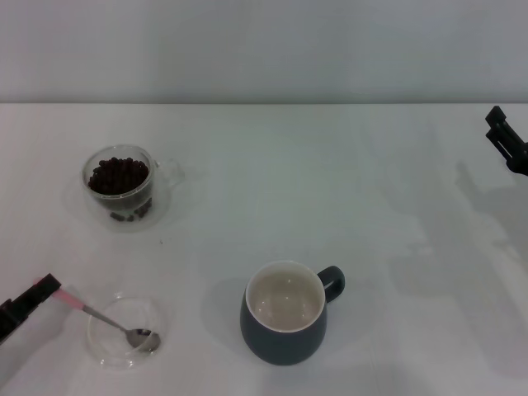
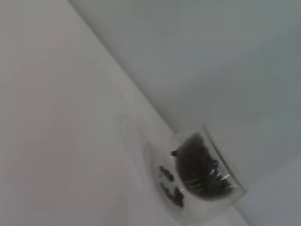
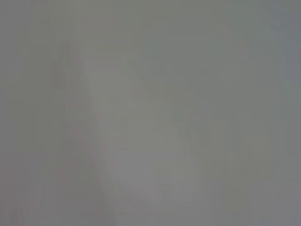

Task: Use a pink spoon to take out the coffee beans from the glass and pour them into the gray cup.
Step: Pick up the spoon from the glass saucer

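The left gripper (image 1: pixel 51 289) sits at the near left edge of the table (image 1: pixel 346 181), well to the left of the gray cup (image 1: pixel 285 323). Its dark fingertips are closing around the pale end of the pink spoon (image 1: pixel 111 322). The spoon slants from those fingertips toward the gray cup, and its silver bowl rests inside a shallow clear dish (image 1: pixel 124 332) lying flat on the table, left of the cup and apart from it.

Farther from the robot than the dish, and up-left of the gray cup, stands the glass (image 1: pixel 124 188), upright, its clear handle pointing toward the cup's side. The coffee beans (image 1: pixel 119 175) fill it in 1 dark heap, with some showing lower down through the wall.

The gray cup stands upright, handle turned to the right.

The right gripper (image 1: pixel 505 147) hangs at the far right edge, well apart from the cup; whether its fingers are spread or pressed together cannot be told.
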You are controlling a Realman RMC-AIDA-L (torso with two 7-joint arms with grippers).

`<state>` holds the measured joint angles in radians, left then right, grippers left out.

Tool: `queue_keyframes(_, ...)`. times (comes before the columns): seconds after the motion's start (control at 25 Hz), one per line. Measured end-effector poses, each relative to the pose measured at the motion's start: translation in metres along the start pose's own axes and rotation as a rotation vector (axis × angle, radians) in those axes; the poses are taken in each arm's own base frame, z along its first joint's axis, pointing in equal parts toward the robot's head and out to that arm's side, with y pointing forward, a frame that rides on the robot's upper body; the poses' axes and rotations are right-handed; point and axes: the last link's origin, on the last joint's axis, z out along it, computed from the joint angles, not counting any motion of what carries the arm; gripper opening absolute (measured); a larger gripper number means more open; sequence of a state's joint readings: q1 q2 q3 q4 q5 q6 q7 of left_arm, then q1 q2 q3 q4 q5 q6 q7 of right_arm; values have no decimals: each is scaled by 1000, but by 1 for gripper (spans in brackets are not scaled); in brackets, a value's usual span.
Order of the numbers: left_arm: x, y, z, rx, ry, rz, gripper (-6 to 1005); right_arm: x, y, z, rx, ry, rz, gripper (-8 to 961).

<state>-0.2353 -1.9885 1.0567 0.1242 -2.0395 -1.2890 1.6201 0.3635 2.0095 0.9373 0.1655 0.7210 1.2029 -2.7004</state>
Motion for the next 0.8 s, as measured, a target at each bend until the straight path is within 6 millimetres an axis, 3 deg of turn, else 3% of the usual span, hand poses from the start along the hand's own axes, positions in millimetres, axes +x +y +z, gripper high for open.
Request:
queue_keyframes(0.16, 3, 4, -3, -37, 14, 9, 189, 0, -1, -3, 3, -4, 1, 873)
queue_keyframes(0.24, 7, 5, -6, -42, 34, 15, 160, 0, -2, -5, 4, -7, 1, 873)
queue_keyframes(0.6, 24, 8, -16, -82, 84, 35, 139, 1, -5, -14, 16, -12, 2, 873)
queue_keyframes(0.8, 40, 28, -18, -221, 130, 50, 137, 4, -6, -21, 12, -6, -1, 874)
